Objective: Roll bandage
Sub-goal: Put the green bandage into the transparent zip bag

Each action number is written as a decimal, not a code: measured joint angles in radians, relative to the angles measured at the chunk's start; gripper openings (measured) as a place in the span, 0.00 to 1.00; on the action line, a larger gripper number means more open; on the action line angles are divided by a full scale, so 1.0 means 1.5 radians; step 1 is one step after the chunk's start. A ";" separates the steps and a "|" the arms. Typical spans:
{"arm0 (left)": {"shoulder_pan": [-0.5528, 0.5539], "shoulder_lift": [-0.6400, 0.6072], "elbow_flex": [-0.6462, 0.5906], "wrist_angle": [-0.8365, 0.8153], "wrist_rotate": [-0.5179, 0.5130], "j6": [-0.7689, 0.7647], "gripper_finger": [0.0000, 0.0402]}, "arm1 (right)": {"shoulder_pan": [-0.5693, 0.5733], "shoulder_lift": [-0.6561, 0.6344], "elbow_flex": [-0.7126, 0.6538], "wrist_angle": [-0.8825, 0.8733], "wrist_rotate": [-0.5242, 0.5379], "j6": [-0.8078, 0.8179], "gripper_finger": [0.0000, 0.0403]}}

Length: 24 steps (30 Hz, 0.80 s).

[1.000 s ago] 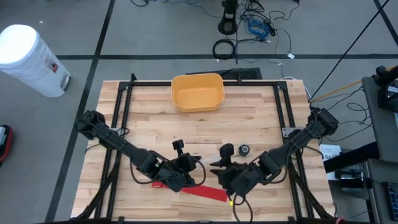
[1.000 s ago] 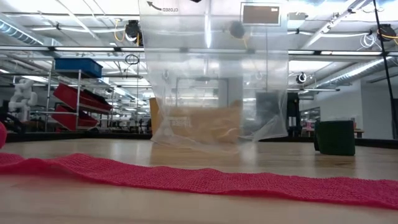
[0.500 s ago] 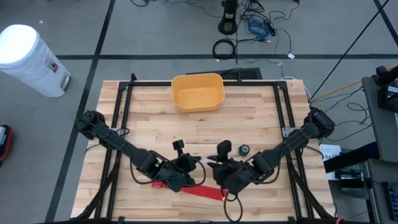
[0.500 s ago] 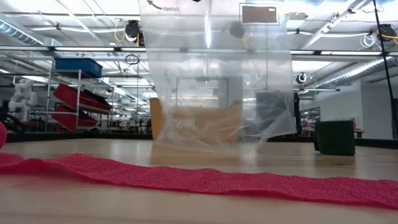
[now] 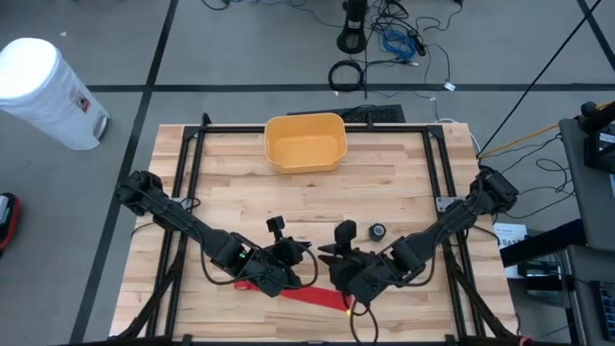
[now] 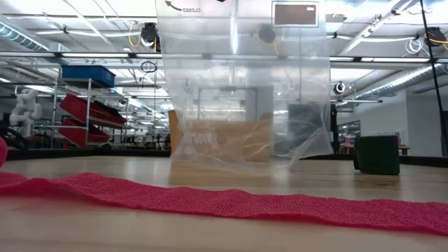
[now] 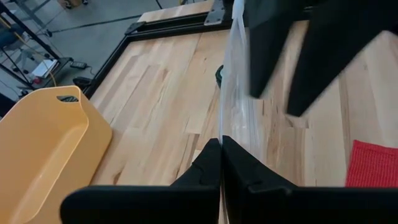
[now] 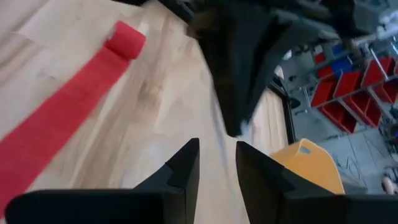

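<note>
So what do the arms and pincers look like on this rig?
Both arms are dark, slim and jointed, with rounded black shoulder housings at the table's side edges. The left pincer and the right pincer each end in two matte black, wedge-shaped fingers. No markings show.

I see the bandage (image 5: 312, 298) lying on the tabletop (image 5: 384, 183) just below my two end effectors, left (image 5: 300, 272) and right (image 5: 333, 272), which meet over it. The bin (image 5: 305, 142) sits well behind them, a small roll (image 5: 378, 232) just right.
</note>
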<state>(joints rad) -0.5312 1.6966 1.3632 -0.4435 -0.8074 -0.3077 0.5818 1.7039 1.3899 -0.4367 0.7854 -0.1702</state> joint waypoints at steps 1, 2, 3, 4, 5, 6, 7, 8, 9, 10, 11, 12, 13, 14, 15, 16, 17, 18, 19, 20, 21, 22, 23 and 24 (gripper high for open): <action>0.000 0.000 0.000 0.000 0.000 0.000 0.00 | -0.004 0.000 0.000 -0.004 0.000 0.007 0.23; 0.000 0.000 0.000 0.000 0.000 0.000 0.00 | -0.009 0.000 0.000 -0.009 0.000 0.015 0.24; 0.000 0.000 0.000 0.000 0.000 0.000 0.00 | -0.015 0.000 0.000 -0.018 -0.003 0.022 0.24; 0.000 0.000 0.000 0.000 0.000 0.000 0.00 | -0.019 0.000 0.000 -0.028 -0.008 0.027 0.25; 0.000 0.000 0.000 0.000 0.000 0.000 0.00 | -0.024 0.000 0.000 -0.037 -0.020 0.033 0.25; 0.000 0.000 0.000 0.000 0.000 0.000 0.00 | -0.028 0.000 0.000 -0.042 -0.034 0.037 0.25; 0.000 0.000 0.000 0.000 0.000 0.000 0.00 | -0.033 0.000 0.000 -0.047 -0.054 0.040 0.24; 0.000 0.000 0.000 0.000 0.000 0.000 0.00 | -0.036 0.000 0.000 -0.049 -0.070 0.043 0.23; 0.000 0.000 0.000 0.000 0.000 0.000 0.00 | -0.039 0.000 0.000 -0.050 -0.077 0.047 0.22; 0.000 0.000 0.000 0.000 0.000 0.000 0.00 | -0.040 0.000 0.000 -0.049 -0.082 0.050 0.20; 0.000 0.000 0.000 0.000 0.000 0.000 0.00 | -0.043 0.000 0.000 -0.049 -0.086 0.051 0.17; 0.000 0.000 0.000 0.000 0.000 0.002 0.00 | -0.044 0.001 0.000 -0.049 -0.087 0.051 0.14; 0.000 0.000 0.000 0.001 0.000 0.005 0.00 | -0.044 0.002 0.000 -0.050 -0.087 0.051 0.11; 0.000 0.000 0.000 0.003 0.000 0.006 0.00 | -0.044 0.002 0.000 -0.053 -0.090 0.051 0.07; 0.000 0.000 0.000 0.004 -0.004 0.010 0.00 | -0.044 0.003 0.000 -0.055 -0.093 0.050 0.04; 0.000 0.000 0.000 0.005 -0.015 0.016 0.00 | -0.044 0.003 0.000 -0.055 -0.102 0.050 0.02; -0.001 0.000 0.000 0.005 -0.036 0.018 0.00 | -0.044 0.002 0.000 -0.056 -0.117 0.050 0.02; -0.003 0.000 0.000 0.004 -0.070 0.019 0.00 | -0.044 0.002 0.000 -0.057 -0.137 0.051 0.02; -0.005 0.000 0.000 0.001 -0.111 0.019 0.00 | -0.043 0.003 0.000 -0.058 -0.161 0.051 0.02; -0.007 0.000 0.000 -0.004 -0.157 0.019 0.00 | -0.043 0.003 0.000 -0.058 -0.189 0.049 0.02; -0.010 0.000 0.000 -0.009 -0.196 0.019 0.00 | -0.042 0.003 0.000 -0.057 -0.221 0.046 0.01; -0.012 0.000 0.000 -0.012 -0.225 0.023 0.00 | -0.042 0.003 0.000 -0.055 -0.249 0.044 0.01; -0.015 0.000 0.000 -0.010 -0.244 0.030 0.00 | -0.042 0.002 0.000 -0.054 -0.266 0.046 0.00; -0.019 0.000 0.000 -0.009 -0.260 0.038 0.00 | -0.043 0.003 0.000 -0.054 -0.273 0.051 0.00</action>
<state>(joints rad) -0.5594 1.6966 1.3632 -0.4565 -1.1975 -0.2501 0.5170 1.7077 1.3903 -0.5171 0.3760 -0.0933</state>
